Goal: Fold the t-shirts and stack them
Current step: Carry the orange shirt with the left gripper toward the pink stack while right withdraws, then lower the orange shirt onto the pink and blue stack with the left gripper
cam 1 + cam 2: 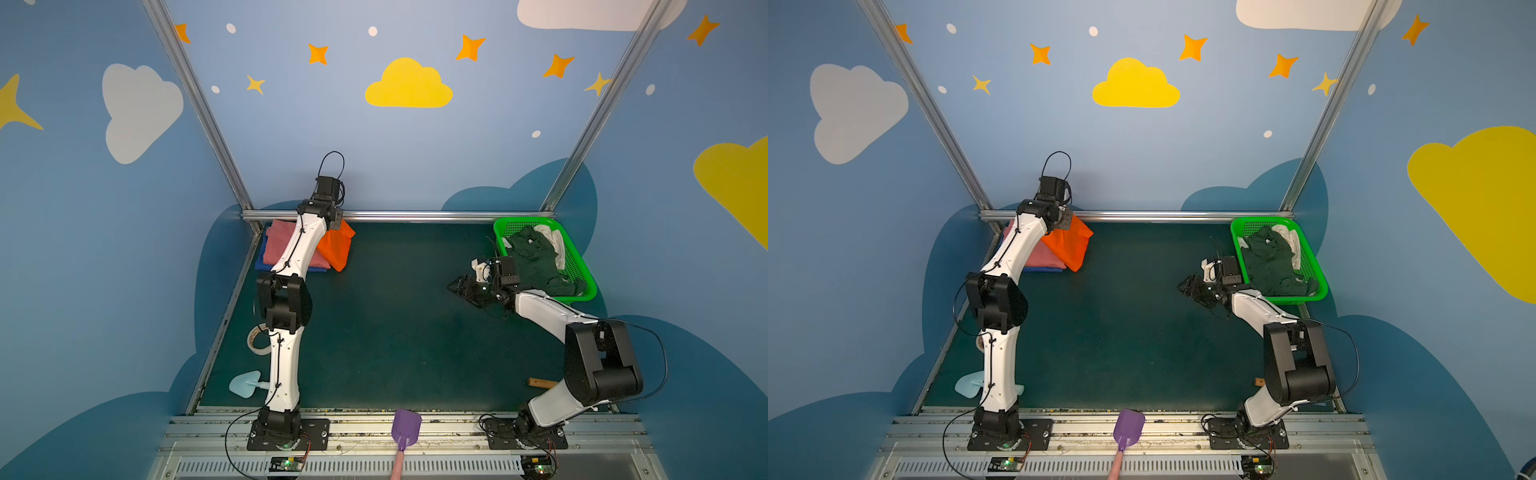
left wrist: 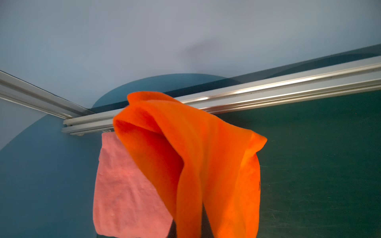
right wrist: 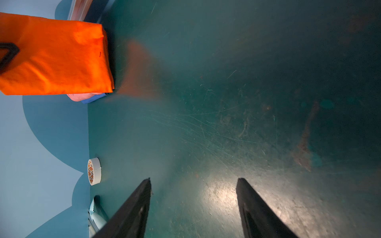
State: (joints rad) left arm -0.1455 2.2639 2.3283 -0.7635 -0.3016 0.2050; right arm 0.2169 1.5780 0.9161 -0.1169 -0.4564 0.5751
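Straight below left gripper, pinched shut on the orange t-shirt: shirt hangs folded, long axis vertical, over the right edge of pink t-shirt on blue t-shirt. Both lie left of fingers; I'd shift there. Right gripper spread, empty, well apart.

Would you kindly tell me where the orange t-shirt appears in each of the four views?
In a top view: the orange t-shirt is at the far left corner of the table.
In a top view: the orange t-shirt is at the same far left corner.
Left wrist view: the orange t-shirt hangs close, mid-picture.
Right wrist view: the orange t-shirt is far off, at the picture's edge.
Shared landmark: the pink t-shirt beside it.
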